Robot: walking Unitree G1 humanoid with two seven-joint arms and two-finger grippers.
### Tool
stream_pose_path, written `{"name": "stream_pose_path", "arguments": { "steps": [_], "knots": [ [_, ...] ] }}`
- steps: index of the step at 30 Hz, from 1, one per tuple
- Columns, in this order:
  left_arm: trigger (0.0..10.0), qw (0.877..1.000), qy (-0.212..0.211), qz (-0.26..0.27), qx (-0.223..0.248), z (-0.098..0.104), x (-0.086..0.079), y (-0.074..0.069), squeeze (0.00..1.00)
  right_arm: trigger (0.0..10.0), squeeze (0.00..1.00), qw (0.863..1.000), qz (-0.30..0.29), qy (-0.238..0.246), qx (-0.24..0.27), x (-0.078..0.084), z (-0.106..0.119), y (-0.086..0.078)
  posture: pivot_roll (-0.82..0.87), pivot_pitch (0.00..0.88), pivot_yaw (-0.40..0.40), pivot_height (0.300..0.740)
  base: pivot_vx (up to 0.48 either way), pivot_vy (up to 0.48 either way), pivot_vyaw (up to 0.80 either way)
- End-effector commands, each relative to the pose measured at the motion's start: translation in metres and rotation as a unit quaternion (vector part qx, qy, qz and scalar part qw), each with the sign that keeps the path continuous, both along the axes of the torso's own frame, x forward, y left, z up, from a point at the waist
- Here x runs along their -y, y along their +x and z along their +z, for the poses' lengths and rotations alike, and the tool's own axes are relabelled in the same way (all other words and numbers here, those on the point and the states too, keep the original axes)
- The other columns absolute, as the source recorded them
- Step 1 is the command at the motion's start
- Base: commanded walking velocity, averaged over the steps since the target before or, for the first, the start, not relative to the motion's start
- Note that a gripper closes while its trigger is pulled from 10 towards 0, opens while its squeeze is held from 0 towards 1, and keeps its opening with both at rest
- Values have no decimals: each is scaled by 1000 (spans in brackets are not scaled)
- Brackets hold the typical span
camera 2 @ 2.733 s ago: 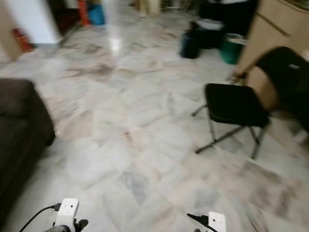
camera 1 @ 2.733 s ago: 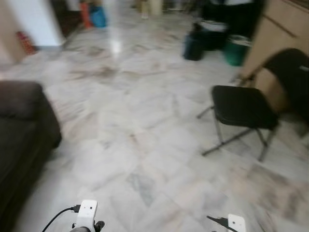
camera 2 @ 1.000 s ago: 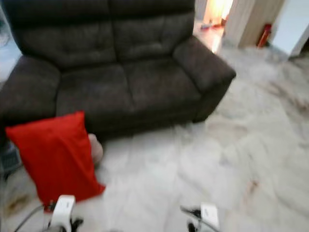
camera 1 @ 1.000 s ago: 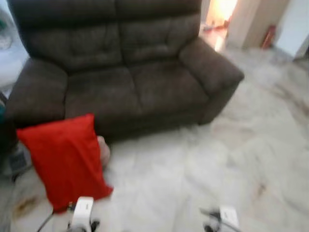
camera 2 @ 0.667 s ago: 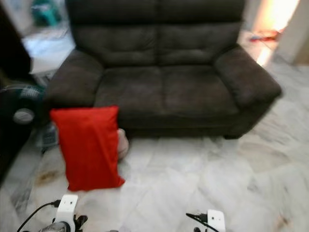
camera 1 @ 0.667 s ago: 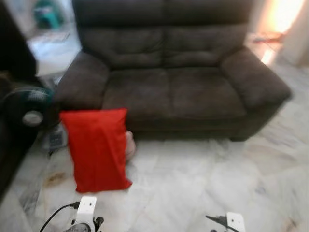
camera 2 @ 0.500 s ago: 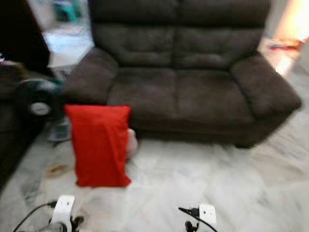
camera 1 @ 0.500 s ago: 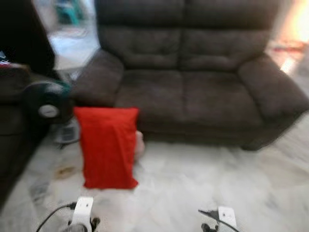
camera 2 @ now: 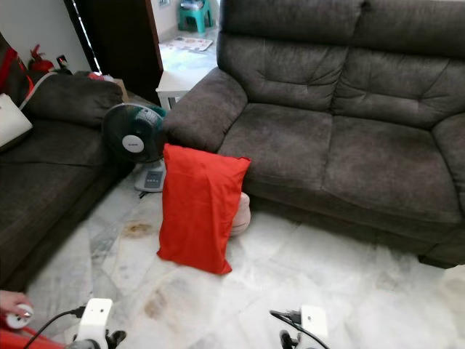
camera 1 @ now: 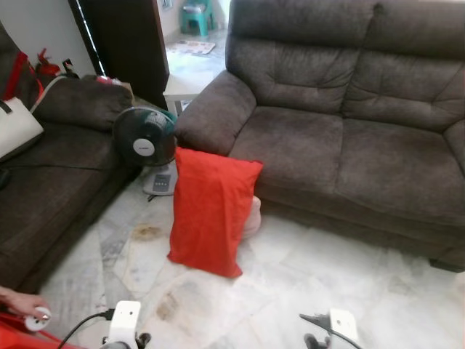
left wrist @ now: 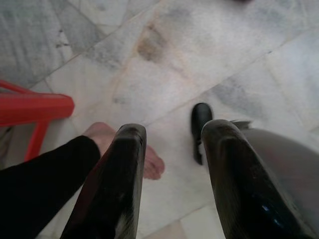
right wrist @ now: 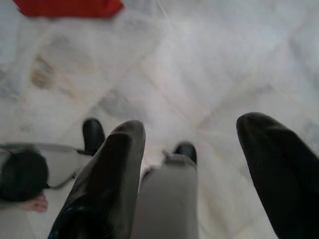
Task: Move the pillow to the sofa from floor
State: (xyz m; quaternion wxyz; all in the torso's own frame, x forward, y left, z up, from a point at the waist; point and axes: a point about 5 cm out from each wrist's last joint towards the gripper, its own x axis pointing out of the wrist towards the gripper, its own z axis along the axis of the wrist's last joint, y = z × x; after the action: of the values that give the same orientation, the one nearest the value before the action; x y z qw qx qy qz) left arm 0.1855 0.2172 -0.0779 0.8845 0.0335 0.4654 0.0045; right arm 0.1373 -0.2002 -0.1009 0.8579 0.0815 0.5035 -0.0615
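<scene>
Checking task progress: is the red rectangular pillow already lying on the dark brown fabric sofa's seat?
No, the red rectangular pillow stands on the marble floor, leaning against the front of the dark brown fabric sofa.

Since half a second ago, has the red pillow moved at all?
No. The pillow leans against the sofa front by its left armrest, with the fan beside it, as before. The whole picture shifted, so the camera turned, not the pillow.

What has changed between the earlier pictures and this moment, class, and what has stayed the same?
Only the camera moved: it swung from open floor with a black chair round to the sofa, then further left, bringing in a fan and a second sofa. Nothing was grasped or released. The red pillow still stands on the floor against the sofa front; both end effectors, left and right, remain open and low.
</scene>
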Motion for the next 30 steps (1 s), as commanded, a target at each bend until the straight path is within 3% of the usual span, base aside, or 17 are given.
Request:
{"name": "stream_pose_path", "arguments": {
  "steps": [1, 30],
  "knots": [
    [10000, 1000, 7, 5, -1, 1, -5, 0, 0, 10000, 0, 1000, -6, 6, 12, -3, 2, 7, 89, 0, -17, 740, 412, 0, 0],
    [10000, 1000, 3, 7, -6, 0, -4, -1, 0, 10000, 0, 1000, -6, -3, 10, -1, 2, 7, 96, 14, -28, 740, 423, 0, 0]
  ]
}}
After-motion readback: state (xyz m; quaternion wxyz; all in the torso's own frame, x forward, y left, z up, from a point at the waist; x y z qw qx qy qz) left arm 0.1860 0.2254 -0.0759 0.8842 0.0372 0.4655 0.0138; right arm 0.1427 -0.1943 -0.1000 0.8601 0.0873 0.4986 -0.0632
